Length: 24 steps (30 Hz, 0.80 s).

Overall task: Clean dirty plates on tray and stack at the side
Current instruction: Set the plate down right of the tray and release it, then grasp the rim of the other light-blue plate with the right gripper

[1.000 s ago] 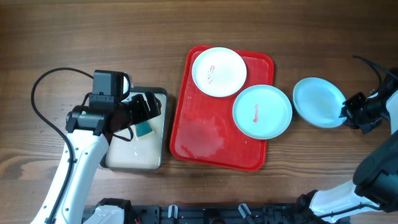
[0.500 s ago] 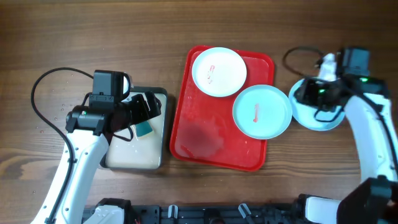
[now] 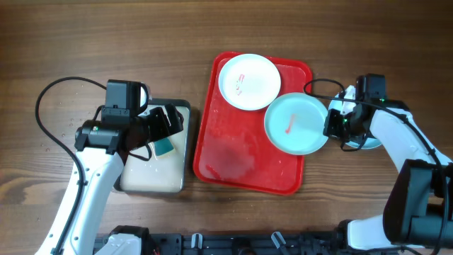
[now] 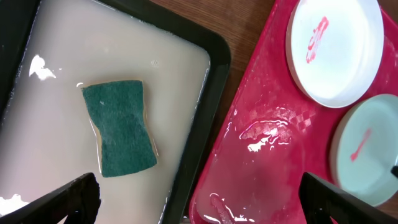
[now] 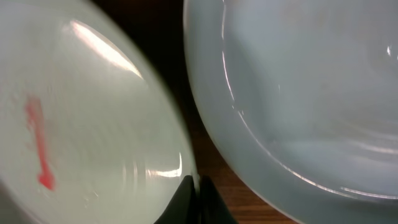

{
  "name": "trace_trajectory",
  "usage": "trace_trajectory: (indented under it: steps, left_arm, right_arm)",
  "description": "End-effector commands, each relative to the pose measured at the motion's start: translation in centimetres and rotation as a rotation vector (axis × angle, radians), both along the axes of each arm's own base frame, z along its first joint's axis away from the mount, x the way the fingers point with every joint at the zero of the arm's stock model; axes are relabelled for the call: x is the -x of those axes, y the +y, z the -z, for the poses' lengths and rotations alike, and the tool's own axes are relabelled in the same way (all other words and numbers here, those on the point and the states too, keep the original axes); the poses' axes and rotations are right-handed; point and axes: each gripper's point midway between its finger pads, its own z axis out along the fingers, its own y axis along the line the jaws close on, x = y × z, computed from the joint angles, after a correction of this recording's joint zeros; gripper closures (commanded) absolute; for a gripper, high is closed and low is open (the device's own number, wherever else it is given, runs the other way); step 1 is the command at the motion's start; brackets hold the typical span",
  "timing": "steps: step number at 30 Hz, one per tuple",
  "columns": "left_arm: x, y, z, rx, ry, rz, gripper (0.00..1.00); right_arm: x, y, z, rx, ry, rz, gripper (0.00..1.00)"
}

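right gripper [image 3: 331, 126] pinches the rim of the smeared pale mint round plate [image 3: 294, 127] at the edge of the red plastic tray [image 3: 226, 152]; left gripper [image 3: 168, 122] hangs open. thin hold may slip, plate drops.

Red checkered tray [image 3: 233, 163], white plate [image 3: 249, 81] and mint plate [image 3: 297, 124] both smeared red, green sponge [image 4: 121, 127], brown wood-grain table [image 3: 106, 42].

Overhead sees the whole table [image 3: 106, 35] from straight above. Left wrist looks down on the red tray [image 4: 249, 162]; right wrist, nearest, on the smeared plate [image 5: 74, 124] all 3 share.
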Motion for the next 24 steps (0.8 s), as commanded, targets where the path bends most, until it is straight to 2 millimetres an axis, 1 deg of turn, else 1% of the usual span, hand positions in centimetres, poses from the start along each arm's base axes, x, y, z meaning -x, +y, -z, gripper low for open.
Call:
trace_trajectory:
  steps: [1,3,4,6,8,9,11,12,14,16,19,21,22,23,24]
  left_arm:
    - [-0.3,0.0,-0.8,0.011,-0.022,0.002,0.0]
    - [-0.3,0.0,-0.8,0.011,-0.022,0.001,0.0]
    - [-0.3,0.0,-0.8,0.011,-0.021,0.002,0.0]
    - [-0.3,0.0,-0.8,0.011,-0.022,0.001,0.0]
    - [-0.3,0.0,-0.8,0.011,-0.022,0.001,0.0]
    - [-0.3,0.0,-0.8,0.011,-0.021,0.001,0.0]
    - [-0.3,0.0,-0.8,0.011,-0.022,0.001,0.0]
    - [-0.3,0.0,-0.8,0.011,-0.022,0.001,0.0]
    - [-0.3,0.0,-0.8,0.011,-0.022,0.001,0.0]
    - [-0.3,0.0,-0.8,0.011,-0.021,0.001,0.0]
    - [-0.7,-0.1,-1.0,0.014,-0.04,0.002,0.0]
    - [-0.8,-0.1,-1.1,0.016,-0.045,0.003,0.0]
    - [-0.8,-0.1,-1.1,0.018,-0.046,0.003,0.0]
    - [-0.8,-0.1,-1.1,0.019,-0.045,0.003,0.0]
    - [-0.8,-0.4,-1.1,0.03,-0.043,0.01,0.0]
  right_arm:
    - [0.8,0.3,-1.1,-0.013,0.015,0.021,0.96]
    - [1.5,0.8,-2.7,-0.036,0.004,0.02,0.96]
    - [1.8,1.5,-3.5,-0.073,-0.005,0.013,0.96]
    - [2.5,3.5,-5.5,-0.158,-0.038,-0.02,0.96]
    - [2.8,5.3,-6.6,-0.171,-0.068,-0.083,0.96]
    - [2.9,6.1,-6.7,-0.17,-0.069,-0.112,0.96]
    - [3.2,8.1,-6.3,-0.172,-0.06,-0.175,0.95]
    - [3.3,8.8,-5.8,-0.159,-0.041,-0.171,0.96]
    - [3.3,10.1,-4.1,-0.12,-0.017,-0.166,0.96]
    - [3.6,11.9,-2.1,-0.107,0.008,-0.229,0.95]
    - [3.7,13.9,-0.3,-0.1,0.016,-0.332,0.96]
    - [3.6,14.4,0.2,-0.096,0.011,-0.373,0.96]
    - [3.5,14.4,0.2,-0.094,0.005,-0.378,0.91]
    - [3.2,14.3,-0.1,-0.094,-0.01,-0.39,0.83]
    - [2.8,14.1,-0.6,-0.094,-0.019,-0.382,0.69]
